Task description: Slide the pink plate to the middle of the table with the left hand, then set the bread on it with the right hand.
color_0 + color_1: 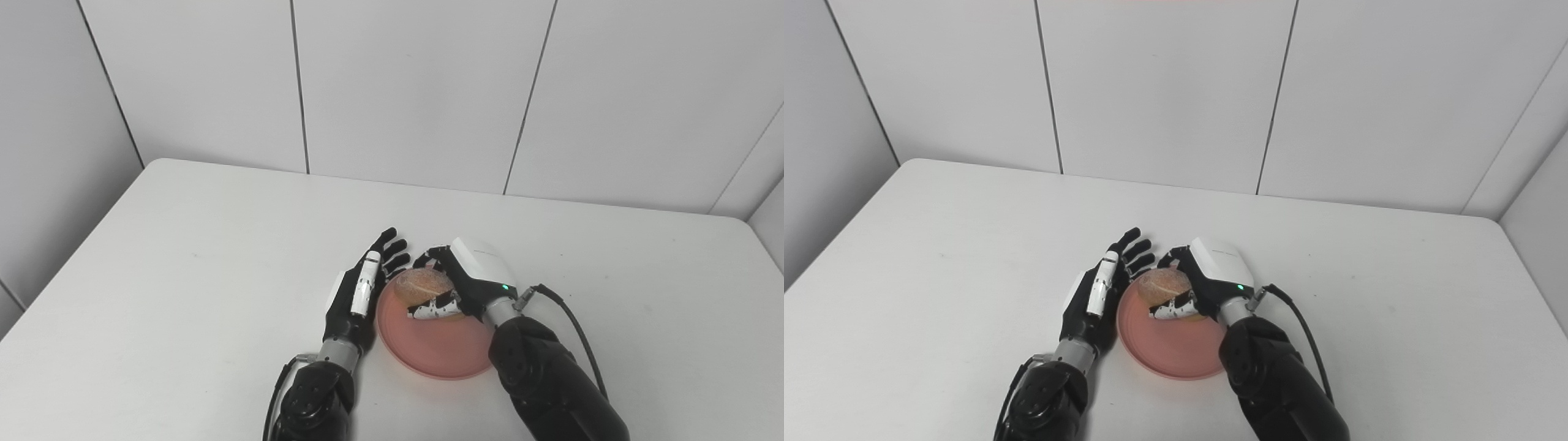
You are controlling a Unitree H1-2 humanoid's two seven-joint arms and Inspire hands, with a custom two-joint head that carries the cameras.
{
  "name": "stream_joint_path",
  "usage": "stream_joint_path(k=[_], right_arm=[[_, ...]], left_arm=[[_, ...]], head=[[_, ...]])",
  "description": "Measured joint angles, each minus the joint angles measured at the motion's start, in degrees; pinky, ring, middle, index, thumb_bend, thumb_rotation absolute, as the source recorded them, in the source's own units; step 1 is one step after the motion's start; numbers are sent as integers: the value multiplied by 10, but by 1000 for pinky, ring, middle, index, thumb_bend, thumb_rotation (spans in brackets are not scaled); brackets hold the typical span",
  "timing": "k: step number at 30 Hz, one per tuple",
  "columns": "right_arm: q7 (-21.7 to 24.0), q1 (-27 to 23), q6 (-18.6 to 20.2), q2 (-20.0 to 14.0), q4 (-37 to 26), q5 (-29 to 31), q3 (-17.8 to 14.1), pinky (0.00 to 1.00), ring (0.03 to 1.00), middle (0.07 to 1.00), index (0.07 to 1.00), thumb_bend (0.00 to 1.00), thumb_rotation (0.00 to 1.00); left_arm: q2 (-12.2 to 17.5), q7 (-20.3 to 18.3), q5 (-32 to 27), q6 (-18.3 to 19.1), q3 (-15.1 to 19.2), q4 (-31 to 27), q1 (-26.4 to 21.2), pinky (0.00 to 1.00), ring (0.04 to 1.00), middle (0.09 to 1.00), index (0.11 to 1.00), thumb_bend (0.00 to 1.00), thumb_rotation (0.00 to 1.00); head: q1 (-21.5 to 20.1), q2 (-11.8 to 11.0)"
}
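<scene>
The pink plate (pixel 438 352) lies near the middle of the white table, toward the front. A round brown bread roll (pixel 421 286) sits over the plate's far part, with my right hand (pixel 465 282) shut on it, fingers curled over the far side and thumb against the near side. Whether the bread rests on the plate or hangs just above it, I cannot tell. My left hand (pixel 361 294) stands edge-on against the plate's left rim, open with fingers stretched forward and holding nothing.
The white table (pixel 184 257) has rounded far corners and ends at white panelled walls behind and at both sides. A black cable (pixel 576 324) loops from my right wrist.
</scene>
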Motion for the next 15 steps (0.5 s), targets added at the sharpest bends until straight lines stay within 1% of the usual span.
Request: stream_joint_path(k=[4,5,7,12,15], right_arm=[[8,1,1,-2,-5,-6,3,235,323,419,563,508,152],[10,1,1,-2,-7,-7,4,228,316,412,519,505,148],[15,2,2,-4,-10,-11,6,224,312,409,495,505,146],[36,5,5,-8,-27,-25,12,222,313,410,489,511,152],[41,9,5,-8,-36,-30,12,241,337,434,489,515,159]], left_arm=[[0,0,0,1,0,0,0,829,858,870,863,351,1000],[0,-1,0,1,1,0,0,828,857,868,861,353,1000],[0,-1,-3,1,1,-1,0,826,855,865,858,355,1000],[0,-1,-4,2,1,-1,0,816,842,853,842,356,997],[0,-1,-5,2,2,-1,0,819,851,859,843,351,994]], head=[[-1,2],[-2,2],[-3,2],[-4,3],[-5,3]])
